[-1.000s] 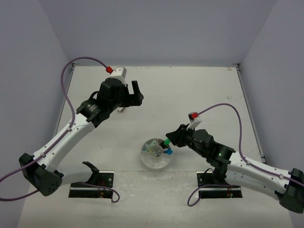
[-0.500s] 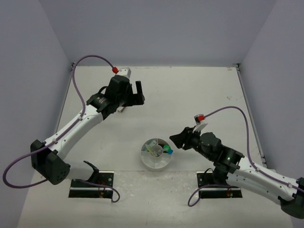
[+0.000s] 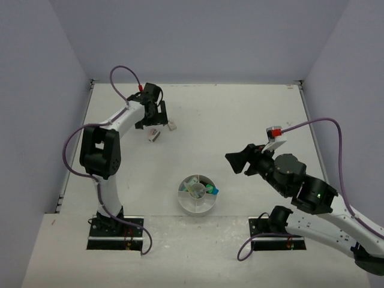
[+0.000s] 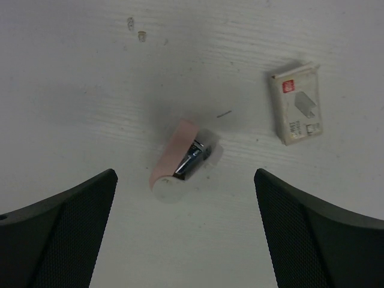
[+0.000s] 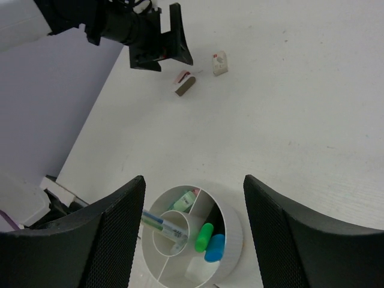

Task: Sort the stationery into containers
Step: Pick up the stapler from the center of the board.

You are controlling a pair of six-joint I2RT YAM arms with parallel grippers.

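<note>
The round white dish (image 3: 180,198) holds a green highlighter (image 5: 204,237), a blue highlighter (image 5: 214,248), pens (image 5: 161,226) in its centre cup, a pale green item (image 5: 185,200) and a white eraser (image 5: 195,273). My right gripper (image 3: 236,161) is open and empty, raised to the right of the dish (image 5: 239,240). My left gripper (image 3: 155,119) is open at the far left. It hovers over a pinkish-white item with a metal part (image 4: 179,161) and beside a small white block with a red mark (image 4: 296,105). Both lie on the table (image 3: 153,135) (image 3: 173,126).
The table's raised rim runs along the far edge (image 3: 198,83) and left edge (image 3: 77,144), close to the left gripper. The arm bases (image 3: 117,231) (image 3: 279,231) stand at the near edge beside the dish.
My right gripper let the green highlighter go into the dish and drew back up and to the right. My left arm stretched toward the far left, lowering over the two small items.
</note>
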